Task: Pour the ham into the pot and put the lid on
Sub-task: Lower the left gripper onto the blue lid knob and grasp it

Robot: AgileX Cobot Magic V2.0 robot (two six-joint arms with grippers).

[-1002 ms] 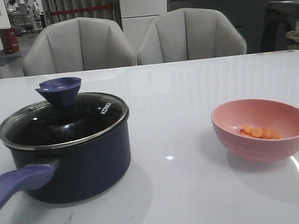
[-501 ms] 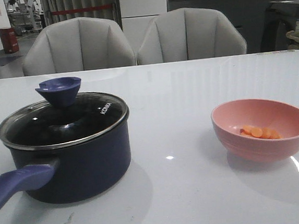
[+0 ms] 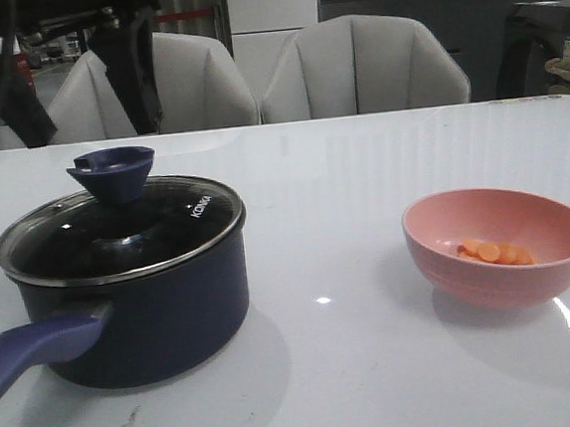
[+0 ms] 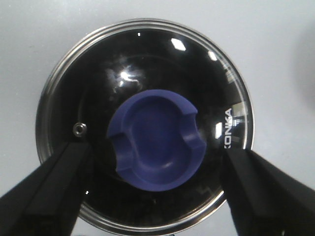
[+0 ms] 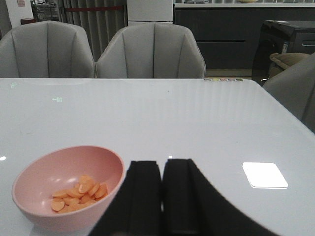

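Note:
The dark navy pot stands at the table's left with its long blue-purple handle pointing toward me. The glass lid with its blue knob rests on it. My left gripper hangs open above the lid, its black fingers spread wide on either side of the knob without touching it. In the front view its fingers show above the pot. Orange ham slices lie in the pink bowl at the right. My right gripper is shut and empty, held above the table, back from the bowl holding the ham.
Two grey chairs stand behind the table's far edge. A bright light reflection lies on the white tabletop between pot and bowl.
My left arm has come down into the front view above the pot, where none showed before. Pot, lid and bowl have not moved.

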